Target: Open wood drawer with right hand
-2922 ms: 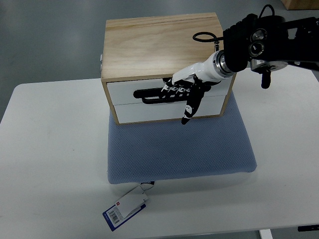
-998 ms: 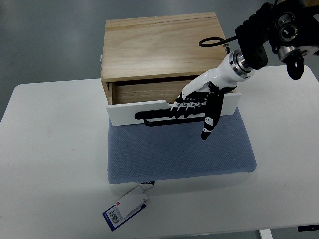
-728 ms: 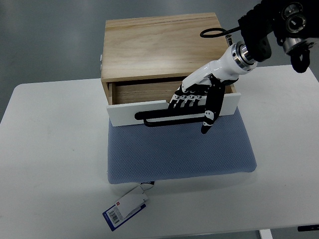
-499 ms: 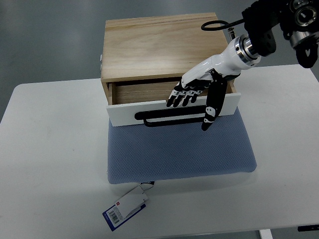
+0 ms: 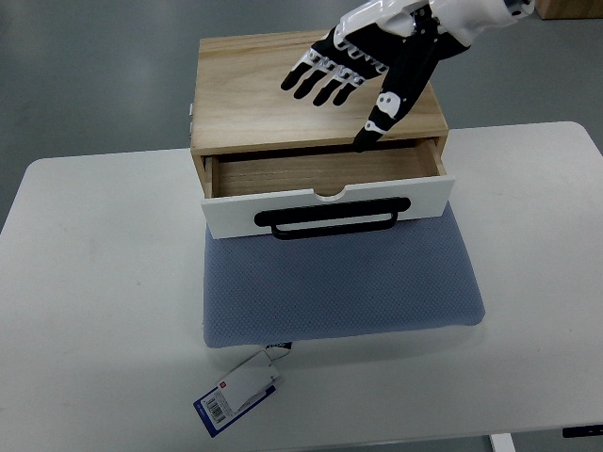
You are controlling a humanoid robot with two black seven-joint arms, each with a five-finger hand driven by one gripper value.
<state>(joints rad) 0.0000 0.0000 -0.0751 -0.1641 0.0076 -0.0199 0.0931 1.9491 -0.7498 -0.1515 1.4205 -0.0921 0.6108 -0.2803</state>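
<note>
Above box: right hand (image 5: 372,58) spread (clear) | drawer (image 5: 325,193) out over pad (image 5: 339,282)

You're seeing the wood drawer (image 5: 325,193) sitting pulled out. Your right hand (image 5: 372,58) is hovering over the box (image 5: 254,85), fingers spread, holding nothing.

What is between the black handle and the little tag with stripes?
In the top view, the blue mat lies between the black handle and the tag, then a short strip of bare white table before the tag.
</note>
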